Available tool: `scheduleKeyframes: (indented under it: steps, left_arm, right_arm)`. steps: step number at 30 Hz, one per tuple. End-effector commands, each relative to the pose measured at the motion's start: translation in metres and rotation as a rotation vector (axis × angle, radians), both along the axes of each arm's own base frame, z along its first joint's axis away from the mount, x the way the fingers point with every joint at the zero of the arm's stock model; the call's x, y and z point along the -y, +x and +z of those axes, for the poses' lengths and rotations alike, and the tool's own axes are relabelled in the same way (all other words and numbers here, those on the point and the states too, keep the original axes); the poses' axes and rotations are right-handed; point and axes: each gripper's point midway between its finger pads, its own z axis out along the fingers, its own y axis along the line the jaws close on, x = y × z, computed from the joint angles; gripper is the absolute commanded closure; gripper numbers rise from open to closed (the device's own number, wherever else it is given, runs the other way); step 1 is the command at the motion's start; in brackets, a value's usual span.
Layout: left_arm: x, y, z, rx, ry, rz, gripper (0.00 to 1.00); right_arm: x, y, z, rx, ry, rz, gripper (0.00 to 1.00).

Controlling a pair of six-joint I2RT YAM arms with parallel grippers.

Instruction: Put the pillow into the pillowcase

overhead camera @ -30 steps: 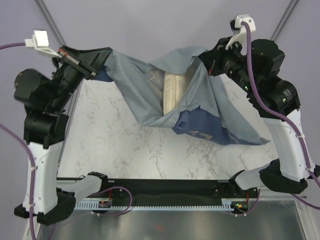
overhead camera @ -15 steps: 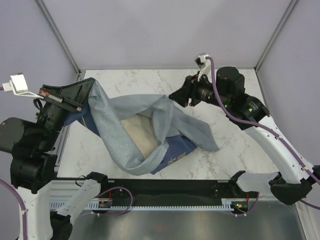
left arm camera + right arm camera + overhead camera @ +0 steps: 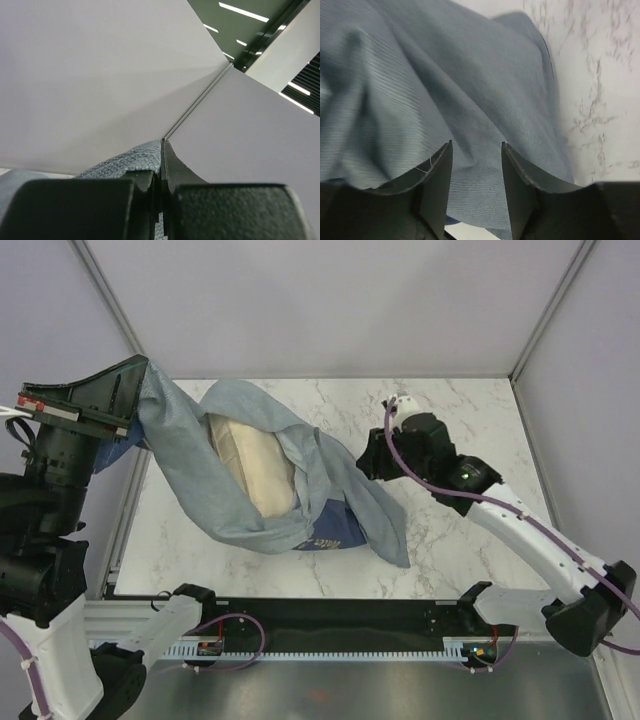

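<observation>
The cream pillow (image 3: 255,465) lies inside the grey-blue pillowcase (image 3: 205,490), showing through its open mouth. The sack rests on the marble table, its dark blue printed side (image 3: 330,533) at the front. My left gripper (image 3: 140,375) is shut on the pillowcase's rim and holds it raised at the table's far left; in the left wrist view (image 3: 161,170) the cloth (image 3: 125,160) is pinched between the jaws. My right gripper (image 3: 368,462) is open just over the sack's right flap. In the right wrist view (image 3: 476,152) the cloth (image 3: 420,75) spreads under the parted fingers (image 3: 439,172).
Bare marble table (image 3: 470,410) lies to the right and behind the sack, also in the right wrist view (image 3: 605,100). Grey enclosure walls and corner posts (image 3: 540,310) stand around it. A black rail (image 3: 340,615) runs along the near edge.
My right arm came down from holding the sack high. The pillowcase with the pillow settled onto the table. My right gripper lowered toward the sack's right flap; my left swung further left, still gripping the rim.
</observation>
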Motion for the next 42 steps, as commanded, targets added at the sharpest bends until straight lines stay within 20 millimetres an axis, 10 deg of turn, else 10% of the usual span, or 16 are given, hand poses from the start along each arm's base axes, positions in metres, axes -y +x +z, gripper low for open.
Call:
scheduleKeyframes:
  steps: [1, 5, 8, 11, 14, 20, 25, 29, 35, 42]
  left_arm:
    - [0.000, 0.013, 0.033, 0.106, -0.010, 0.027, 0.98]
    - [0.005, 0.014, 0.076, 0.203, -0.013, 0.005, 0.98]
    - [0.019, 0.016, 0.105, 0.291, -0.004, -0.059, 0.98]
    - [0.039, 0.035, 0.126, 0.338, -0.054, -0.175, 0.98]
    - [0.061, 0.077, 0.127, 0.326, -0.070, -0.260, 0.98]
    - [0.142, 0.133, 0.085, 0.243, -0.027, -0.461, 0.98]
    - [0.226, 0.103, 0.053, 0.248, 0.068, -0.588, 0.98]
    - [0.300, 0.053, -0.012, 0.236, 0.179, -0.720, 0.98]
    - [0.341, -0.008, -0.082, 0.170, 0.248, -0.844, 0.98]
    - [0.345, 0.005, -0.183, -0.011, 0.303, -0.807, 0.98]
  right_arm:
    - [-0.021, 0.009, -0.049, -0.070, 0.031, -0.022, 0.51]
    - [-0.066, 0.018, -0.096, -0.132, 0.002, -0.007, 0.59]
    - [-0.127, 0.018, -0.094, -0.136, 0.097, 0.097, 0.61]
    - [-0.199, 0.006, -0.063, -0.129, 0.237, 0.238, 0.65]
    - [-0.227, 0.008, -0.023, -0.098, 0.350, 0.286, 0.66]
    - [-0.192, 0.042, -0.026, -0.120, 0.381, 0.238, 0.66]
    - [-0.140, 0.075, -0.041, -0.143, 0.417, 0.149, 0.63]
    - [-0.105, 0.093, -0.056, -0.172, 0.423, 0.115, 0.62]
    - [-0.094, 0.091, -0.071, -0.189, 0.437, 0.151, 0.61]
    - [0.014, 0.139, -0.084, -0.251, 0.484, -0.034, 0.61]
